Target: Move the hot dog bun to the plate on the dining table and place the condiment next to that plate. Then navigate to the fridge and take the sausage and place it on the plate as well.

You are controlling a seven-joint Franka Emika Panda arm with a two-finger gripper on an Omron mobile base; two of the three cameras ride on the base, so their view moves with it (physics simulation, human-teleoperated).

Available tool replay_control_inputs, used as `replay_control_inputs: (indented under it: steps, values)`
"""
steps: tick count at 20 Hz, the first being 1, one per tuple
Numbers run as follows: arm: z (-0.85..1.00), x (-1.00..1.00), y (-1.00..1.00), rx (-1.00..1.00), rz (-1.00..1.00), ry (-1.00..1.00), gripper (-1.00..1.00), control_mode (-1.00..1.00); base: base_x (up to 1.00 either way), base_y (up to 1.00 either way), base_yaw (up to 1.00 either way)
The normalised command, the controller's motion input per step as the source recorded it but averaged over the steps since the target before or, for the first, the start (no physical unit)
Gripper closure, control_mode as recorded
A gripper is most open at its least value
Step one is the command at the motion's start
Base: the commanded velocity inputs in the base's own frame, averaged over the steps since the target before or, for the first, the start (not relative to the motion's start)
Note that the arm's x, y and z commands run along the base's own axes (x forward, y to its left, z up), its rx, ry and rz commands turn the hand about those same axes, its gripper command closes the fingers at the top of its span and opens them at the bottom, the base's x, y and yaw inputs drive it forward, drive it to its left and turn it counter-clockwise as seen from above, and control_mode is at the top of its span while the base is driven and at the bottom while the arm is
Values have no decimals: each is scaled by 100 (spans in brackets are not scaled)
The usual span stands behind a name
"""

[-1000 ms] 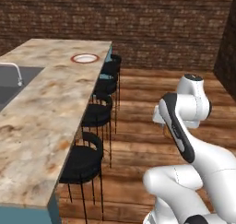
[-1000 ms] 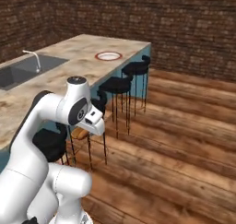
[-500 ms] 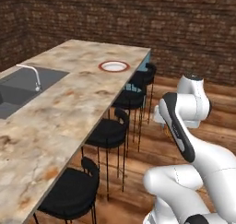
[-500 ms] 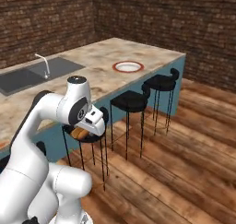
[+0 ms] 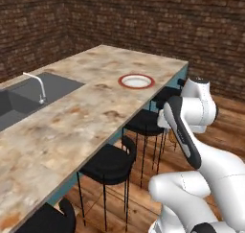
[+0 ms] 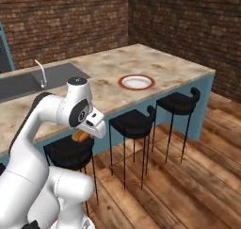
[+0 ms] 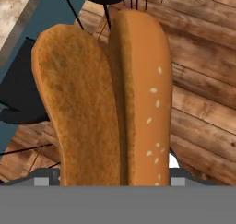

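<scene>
Left base view — the dining table (image 5: 81, 117), marbled beige-brown top on a teal base, runs from near left to far right. On it, toward the far end, stands the plate (image 5: 136, 81): red rim, white centre, nothing in it. A grey sink (image 5: 33, 95) is let into the table top at left, its basin bare, with a curved tap (image 5: 37, 86) at its edge. Black stools (image 5: 107, 162) line the table's near side on the wooden floor (image 5: 227, 126). The white arm (image 5: 189, 122) rises at lower right.

Right base view — same table, plate (image 6: 137, 82) near the middle of the top, white centre bare. Sink (image 6: 28, 82) and tap (image 6: 41, 73) at left. Stools (image 6: 134, 124) in a row below the table edge. The arm bends at left; under its hand the hot dog bun (image 6: 80, 136) shows as an orange-brown end, off the table and above a stool seat.

Hand view — the bun (image 7: 106, 98) stands close before the camera, two long lobes side by side, the right one flecked with seeds. The tool (image 7: 113, 179) grasps it with its jaws set wide about the lower end. Behind lie floor planks, a stool and the teal base.
</scene>
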Motion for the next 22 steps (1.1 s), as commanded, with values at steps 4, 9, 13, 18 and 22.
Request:
replay_control_inputs:
  steps: [4,9,13,18,22]
  values:
    - [0,0,0,0,0,0,100,100,67,-99,35]
    - [0,0,0,0,0,0,100,100,49,-88,42]
    - [0,0,0,0,0,0,100,100,41,-91,41]
    - [0,0,0,0,0,0,100,100,38,-80,44]
    - [0,0,0,0,0,0,100,100,34,-76,47]
